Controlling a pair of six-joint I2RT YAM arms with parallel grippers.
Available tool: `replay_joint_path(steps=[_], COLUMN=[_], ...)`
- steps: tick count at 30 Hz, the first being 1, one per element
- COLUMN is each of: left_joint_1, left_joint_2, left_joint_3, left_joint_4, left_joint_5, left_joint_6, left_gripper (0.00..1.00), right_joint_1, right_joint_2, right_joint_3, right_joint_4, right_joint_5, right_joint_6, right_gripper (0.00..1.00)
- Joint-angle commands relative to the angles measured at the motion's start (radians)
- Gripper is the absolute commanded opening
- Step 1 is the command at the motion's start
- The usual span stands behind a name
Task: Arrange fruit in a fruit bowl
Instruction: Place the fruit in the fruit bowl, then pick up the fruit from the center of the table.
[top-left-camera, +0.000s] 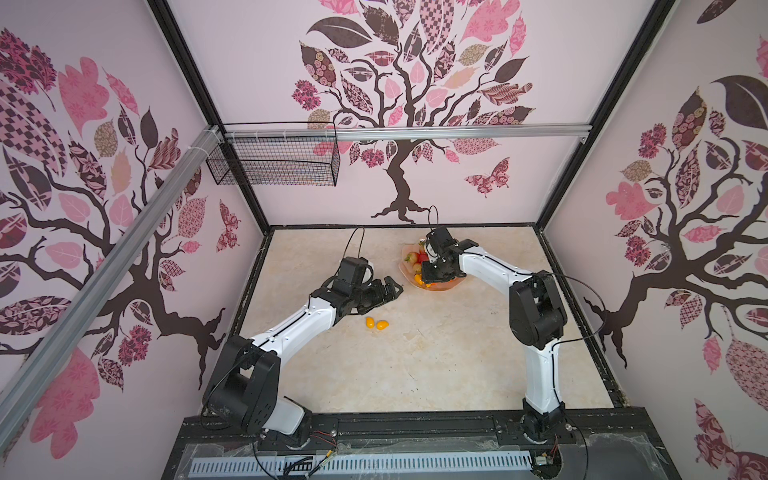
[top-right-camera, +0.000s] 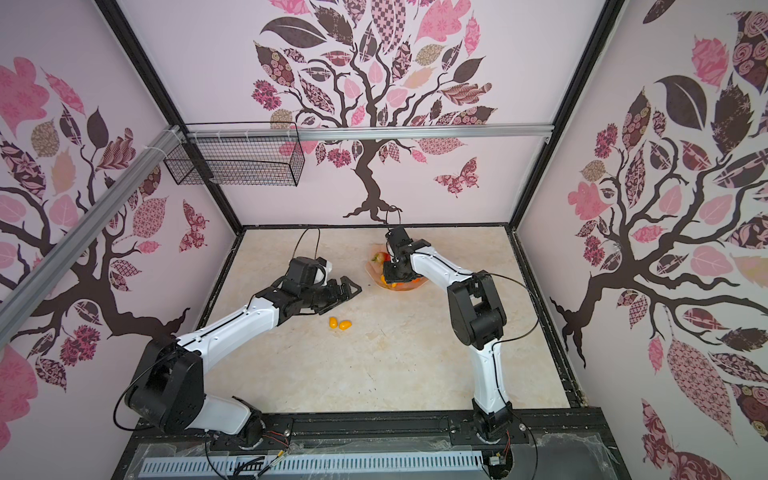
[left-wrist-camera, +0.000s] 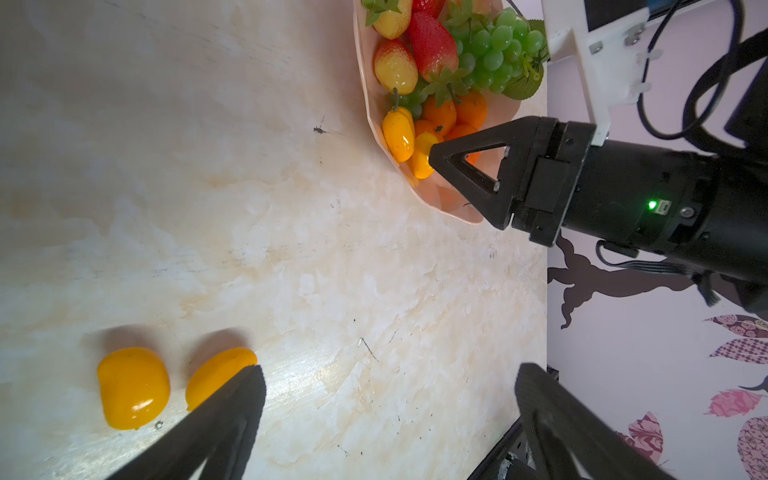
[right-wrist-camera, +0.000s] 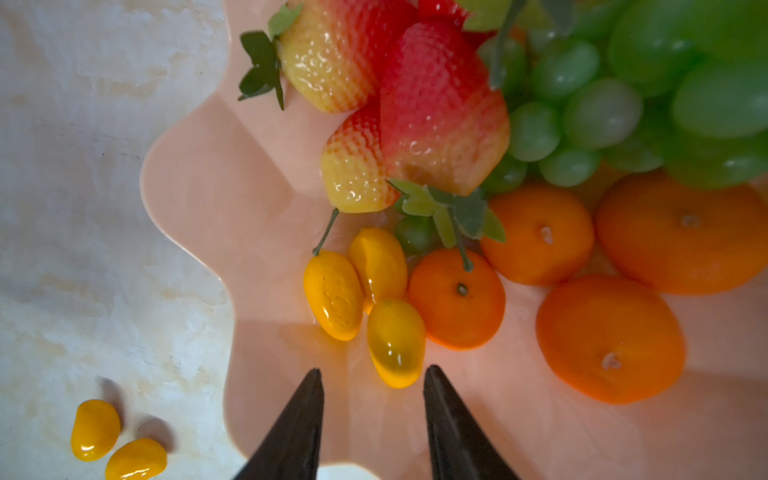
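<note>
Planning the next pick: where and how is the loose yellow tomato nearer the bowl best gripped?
Grip the yellow tomato across its narrow middle, coming straight down: it lies flat on the table, an oval, with the other tomato close off one end, so closing across the short width should miss it.

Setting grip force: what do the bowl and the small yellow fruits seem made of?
The bowl looks like smooth peach plastic, slightly translucent: soft sheen, moulded wavy rim; glazed ceramic is possible. The yellow fruits look like glossy plastic: sharp highlights, uniform colour; hard or rubbery, I cannot tell.
</note>
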Motion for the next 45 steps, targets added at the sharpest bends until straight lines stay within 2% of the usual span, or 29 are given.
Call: replay_joint_path(steps=[1,4,9,12,17,20,26,35,38,42,45], left_joint_1=[-0.002,-0.001,-0.001,0.0,0.02,0.05,0.152,0.23,0.304,0.436,0.501], left_joint_2=[-0.047,-0.081,-0.14,-0.177,-0.253,-0.314,-0.46,-0.589,-0.64,-0.697,-0.7], left_joint_3=[0.021,0.041,0.062,0.062,0.027,-0.018,-0.106,-0.167,-0.196,-0.242,-0.259], left_joint_4=[-0.018,-0.068,-0.138,-0.174,-0.222,-0.246,-0.326,-0.453,-0.472,-0.477,-0.475], left_joint_5=[-0.039,-0.08,-0.161,-0.203,-0.249,-0.259,-0.257,-0.28,-0.246,-0.141,-0.075], left_joint_6=[0.031,0.063,0.104,0.127,0.131,0.124,0.125,0.119,0.111,0.124,0.13], left_gripper=[0.98,0.98,0.98,0.98,0.98,0.98,0.98,0.98,0.98,0.98,0.98], right_joint_1=[0.001,0.001,0.001,0.0,0.016,0.112,0.279,0.48,0.5,0.505,0.506], right_joint_2=[-0.041,-0.138,-0.333,-0.453,-0.573,-0.611,-0.513,-0.262,-0.174,-0.146,-0.094], right_joint_3=[-0.023,-0.086,-0.284,-0.447,-0.62,-0.685,-0.61,-0.369,-0.258,-0.267,-0.185], right_joint_4=[-0.009,0.049,0.254,0.444,0.638,0.694,0.577,0.376,0.272,0.295,0.207], right_joint_5=[0.06,0.141,0.166,0.087,-0.008,0.11,0.192,0.23,0.184,0.191,0.175], right_joint_6=[-0.014,-0.015,-0.049,-0.043,0.045,0.013,-0.061,0.005,0.087,0.162,0.186], right_gripper=[0.64,0.99,1.0,1.0,1.0,1.0,1.0,1.0,1.0,1.0,1.0])
